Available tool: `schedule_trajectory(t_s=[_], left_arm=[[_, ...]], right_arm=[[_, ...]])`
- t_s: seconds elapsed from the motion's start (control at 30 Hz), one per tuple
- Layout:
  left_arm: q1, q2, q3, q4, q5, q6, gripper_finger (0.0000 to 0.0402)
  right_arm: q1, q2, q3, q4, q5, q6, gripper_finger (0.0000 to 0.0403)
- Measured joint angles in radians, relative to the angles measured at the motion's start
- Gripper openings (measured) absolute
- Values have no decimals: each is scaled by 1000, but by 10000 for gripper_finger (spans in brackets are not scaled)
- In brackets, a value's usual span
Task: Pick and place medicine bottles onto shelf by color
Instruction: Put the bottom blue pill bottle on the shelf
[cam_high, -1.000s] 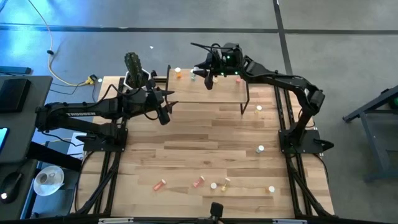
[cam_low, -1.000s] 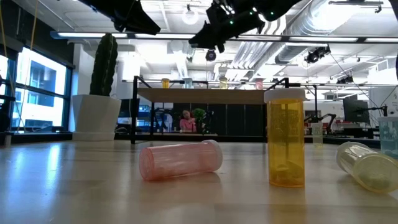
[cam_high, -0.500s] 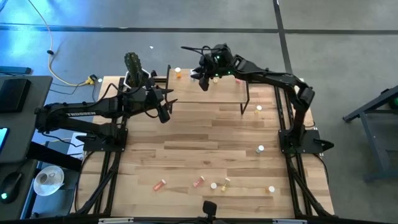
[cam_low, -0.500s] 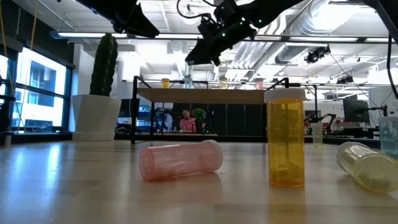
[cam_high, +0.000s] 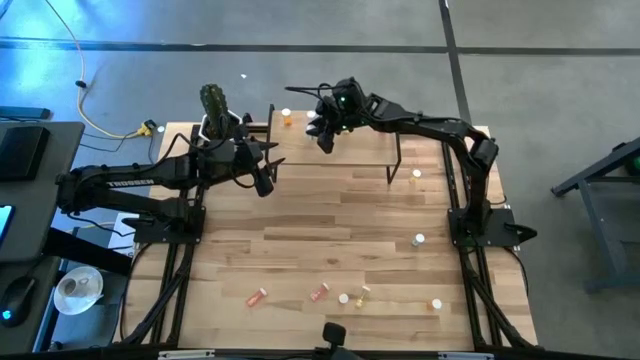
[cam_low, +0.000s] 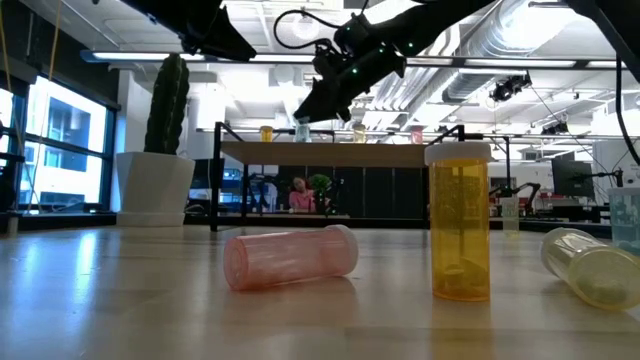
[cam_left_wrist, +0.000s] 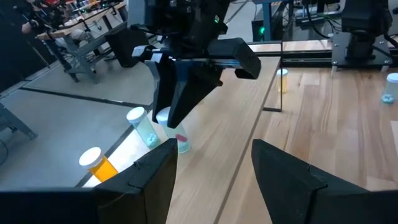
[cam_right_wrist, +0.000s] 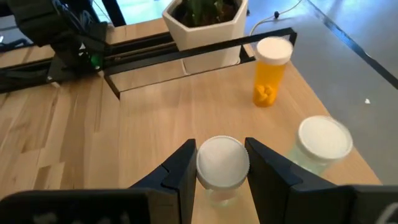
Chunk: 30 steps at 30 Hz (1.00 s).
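Observation:
The shelf (cam_high: 360, 150) stands at the table's far edge. On its left part stand an orange bottle (cam_right_wrist: 271, 71) and a pale green bottle (cam_right_wrist: 322, 144). Over that part my right gripper (cam_right_wrist: 221, 146) is shut on a second pale green, white-capped bottle (cam_right_wrist: 222, 163), beside the other green one. Whether its bottom touches the shelf top I cannot tell. My left gripper (cam_left_wrist: 214, 149) hovers open above the table (cam_high: 330, 230), just in front of the shelf's left end (cam_high: 272, 125), and holds nothing. My right gripper pinches the pale green bottle between its two fingers, one on each side of its upper part, at or just under the white cap (cam_right_wrist: 206, 163). The fingers slant down from the table's right side. The bottle stands about upright, cap up, close over the shelf top (cam_left_wrist: 211, 143).
A cactus in a white pot (cam_high: 212, 105) stands left of the shelf. Loose bottles lie or stand near the table's front edge: a pink one (cam_low: 290, 258) on its side, a yellow one (cam_low: 460, 225) upright, a pale one (cam_low: 590, 265). Two more bottles (cam_high: 417, 175) (cam_high: 419, 240) stand at the right.
My right gripper has gone down toward the shelf top and a little toward the table's left edge, tipping its fingers further downward. It has stayed shut on the pale green bottle.

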Motion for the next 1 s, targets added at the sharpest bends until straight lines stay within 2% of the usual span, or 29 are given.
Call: schedule_trajectory(t_s=[0.7,0.87,1.0], left_arm=[[0,0,0,-7,0,0,197],[0,0,0,-7,0,0,197],[0,0,0,-7,0,0,197]], right_arm=[[21,14,0,-4,5,-11,107],[21,14,0,-7,10,-29,118],[22,14,2,-16,57,-29,122]])
